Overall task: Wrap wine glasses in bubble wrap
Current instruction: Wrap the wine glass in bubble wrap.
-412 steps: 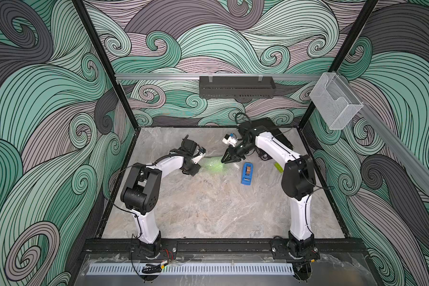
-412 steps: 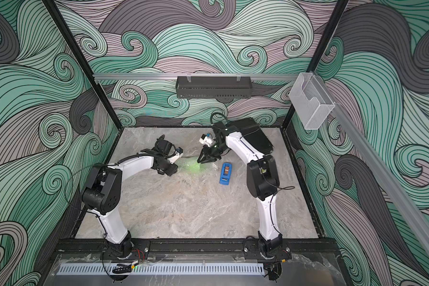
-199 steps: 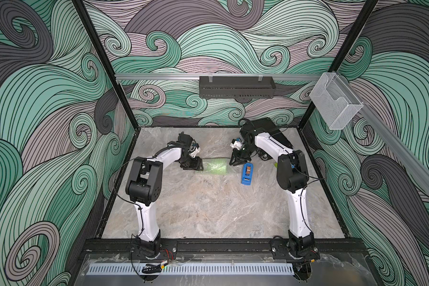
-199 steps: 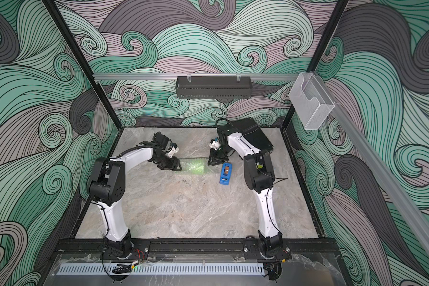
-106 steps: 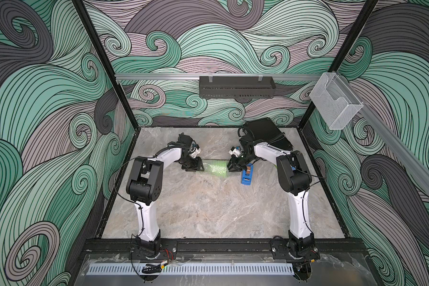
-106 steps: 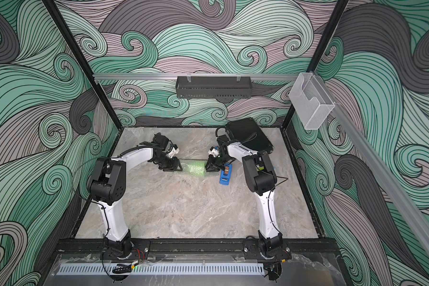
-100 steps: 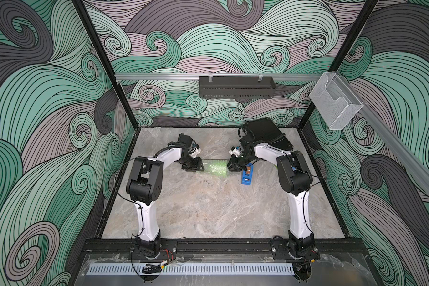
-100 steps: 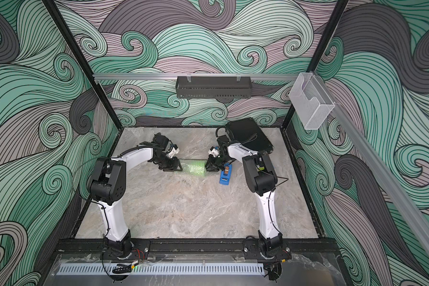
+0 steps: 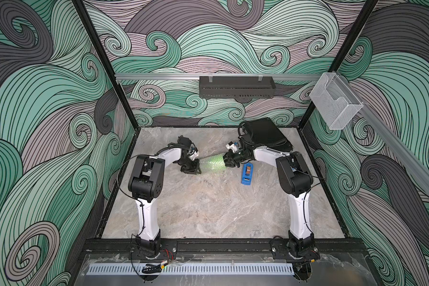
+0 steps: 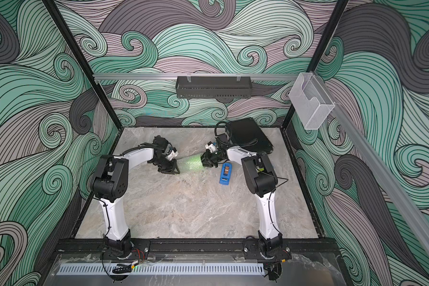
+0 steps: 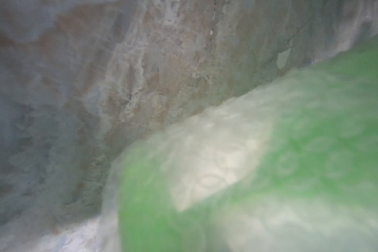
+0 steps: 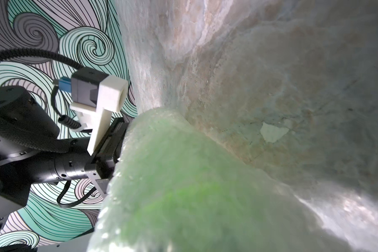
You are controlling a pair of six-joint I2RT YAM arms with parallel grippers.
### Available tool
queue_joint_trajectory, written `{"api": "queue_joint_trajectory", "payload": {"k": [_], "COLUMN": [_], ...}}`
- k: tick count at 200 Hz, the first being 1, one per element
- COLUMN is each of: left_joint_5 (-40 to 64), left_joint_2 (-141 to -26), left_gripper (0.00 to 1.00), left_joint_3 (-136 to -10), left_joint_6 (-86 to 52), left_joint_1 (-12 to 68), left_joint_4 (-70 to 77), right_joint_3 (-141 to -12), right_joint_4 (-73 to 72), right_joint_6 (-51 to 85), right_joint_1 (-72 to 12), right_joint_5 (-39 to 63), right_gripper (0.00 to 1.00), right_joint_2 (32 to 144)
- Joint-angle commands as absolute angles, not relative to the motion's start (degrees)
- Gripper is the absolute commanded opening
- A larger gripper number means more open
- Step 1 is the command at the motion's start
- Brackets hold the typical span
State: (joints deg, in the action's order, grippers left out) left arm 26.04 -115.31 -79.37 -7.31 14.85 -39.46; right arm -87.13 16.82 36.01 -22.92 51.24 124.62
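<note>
Something green (image 9: 216, 164) lies rolled in bubble wrap (image 9: 206, 166) between the arms. Can't tell whether left gripper (image 9: 195, 170) or right gripper (image 9: 225, 163) has its end pinched, or how far shut. I'd grab loose wrap only and keep it snug.

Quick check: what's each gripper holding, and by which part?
The right gripper looks clamped on its end of the green thing rolled in bubble wrap. The left gripper sits at the opposite end; its grip cannot be told.
</note>
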Motion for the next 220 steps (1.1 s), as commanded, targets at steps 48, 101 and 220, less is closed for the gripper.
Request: {"api": "queue_joint_trajectory", "payload": {"k": [48, 101, 220], "left_joint_5": [32.0, 34.1, 47.8], "left_joint_2": [-116.7, -115.6, -112.5], "left_gripper": [0.0, 0.0, 0.0], "left_joint_3": [-79.4, -78.9, -75.4], "left_joint_6": [-10.3, -11.2, -12.2], "left_joint_1": [13.8, 13.8, 13.8], "left_joint_4": [-38.5, -37.9, -32.8], "right_joint_3": [-89.7, -91.9, -84.2], "right_joint_4": [34.0, 41.9, 35.3], "right_joint_6": [27.0, 25.4, 28.0], "right_joint_1": [-23.9, -23.3, -10.5], "right_joint_5": [45.8, 42.0, 44.1], "right_gripper": [0.31, 0.35, 0.3], "right_joint_2": [115.5, 107.1, 106.4]}}
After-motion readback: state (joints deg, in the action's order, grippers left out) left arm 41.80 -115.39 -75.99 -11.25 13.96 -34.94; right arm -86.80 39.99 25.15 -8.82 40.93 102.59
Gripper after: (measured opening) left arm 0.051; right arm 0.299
